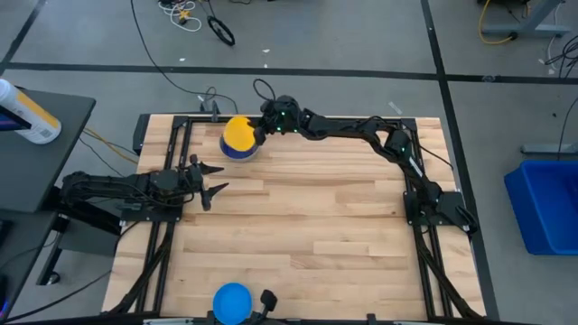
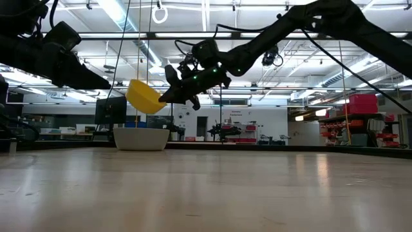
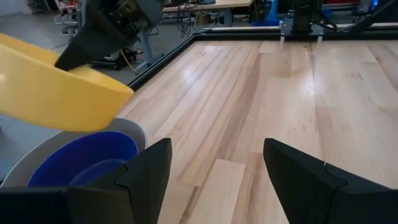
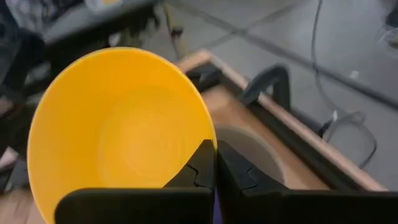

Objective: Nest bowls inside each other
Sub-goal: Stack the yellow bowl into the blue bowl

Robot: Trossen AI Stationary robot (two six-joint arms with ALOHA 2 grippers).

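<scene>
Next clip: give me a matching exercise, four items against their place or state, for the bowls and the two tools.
Items:
1. yellow bowl
2. grey bowl
3. light blue bowl
4. left tool

States:
A. open, holding nothing
B. alone at the table's near edge
C. held tilted in the air by the right tool
D. on the table with a dark blue bowl nested in it

Pairs: 1-C, 2-D, 3-B, 4-A

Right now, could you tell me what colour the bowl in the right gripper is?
Yellow bowl; the right wrist view shows it best.
</scene>
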